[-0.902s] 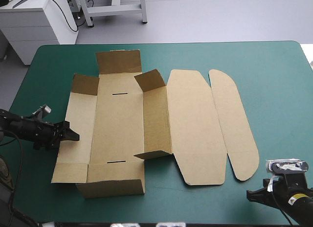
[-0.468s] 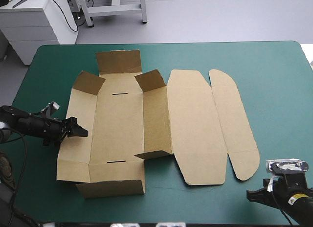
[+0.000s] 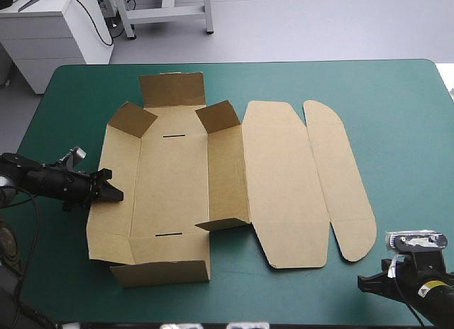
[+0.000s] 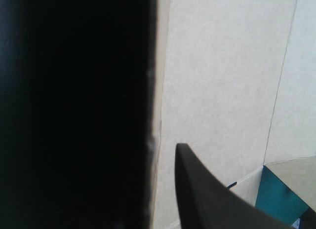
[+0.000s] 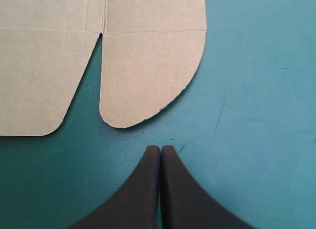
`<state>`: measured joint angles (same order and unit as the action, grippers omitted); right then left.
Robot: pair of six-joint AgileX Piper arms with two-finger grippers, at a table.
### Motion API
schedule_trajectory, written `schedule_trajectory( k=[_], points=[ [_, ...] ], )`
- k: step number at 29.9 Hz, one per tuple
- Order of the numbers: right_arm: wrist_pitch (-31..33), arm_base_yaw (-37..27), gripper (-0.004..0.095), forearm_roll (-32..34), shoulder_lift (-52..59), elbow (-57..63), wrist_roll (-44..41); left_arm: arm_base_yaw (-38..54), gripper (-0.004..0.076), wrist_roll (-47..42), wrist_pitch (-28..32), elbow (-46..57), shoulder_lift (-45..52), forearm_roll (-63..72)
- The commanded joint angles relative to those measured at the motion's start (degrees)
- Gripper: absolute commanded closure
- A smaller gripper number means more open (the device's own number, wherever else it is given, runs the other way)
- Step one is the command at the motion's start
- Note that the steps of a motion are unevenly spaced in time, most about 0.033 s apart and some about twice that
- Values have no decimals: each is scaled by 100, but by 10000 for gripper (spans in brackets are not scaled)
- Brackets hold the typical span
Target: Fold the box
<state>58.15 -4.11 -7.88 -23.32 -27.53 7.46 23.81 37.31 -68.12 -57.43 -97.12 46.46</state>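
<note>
**Box part-raised on the table, left pincer on its side wall**

High view: the box lies open on the teal-green cover, its tray part toward the table's 9 o'clock side and its lid spread flat toward 3 o'clock, ending in a long rounded flap. The wall at the base's 3 o'clock side stands up, and so do the two corner tabs at the far end. The flap at 12 o'clock also stands up, while the wall at 6 o'clock is folded up along the near edge. The wall at 9 o'clock tilts slightly upward. The left gripper comes in level from 9 o'clock, its tip on that wall's outer edge. The right gripper sits low at the table's 5 o'clock corner, well apart from the board.

Left wrist view: pale board of the box fills the field ahead. One black finger lies against the wall's inner face, and the wall's edge runs just beside its tip with a dark mass on the other side. The left gripper is closing on the wall.

Right wrist view: the right gripper has its fingers pressed together in one point, grasping nothing. The rounded end of the box lies ahead at 12 o'clock, near but not touching, with bare cover around it.
</note>
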Motion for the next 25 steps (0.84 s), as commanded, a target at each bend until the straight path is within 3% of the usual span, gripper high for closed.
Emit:
schedule_trajectory(
  k=[1, 2, 12, 25],
  points=[
    [-248, 7, 928, -39, -33, -122, 22, -35, 706, -28, -276, -102, 200, 296],
    [-248, 7, 928, -39, -33, -122, 22, -35, 733, -3, -276, -102, 200, 296],
    [-248, 7, 928, -39, -33, -122, 22, -35, 732, 103, -239, -102, 200, 296],
    [-248, 7, 928, -39, -33, -122, 22, -35, 732, 1569, 84, -518, 200, 295]
  ],
)
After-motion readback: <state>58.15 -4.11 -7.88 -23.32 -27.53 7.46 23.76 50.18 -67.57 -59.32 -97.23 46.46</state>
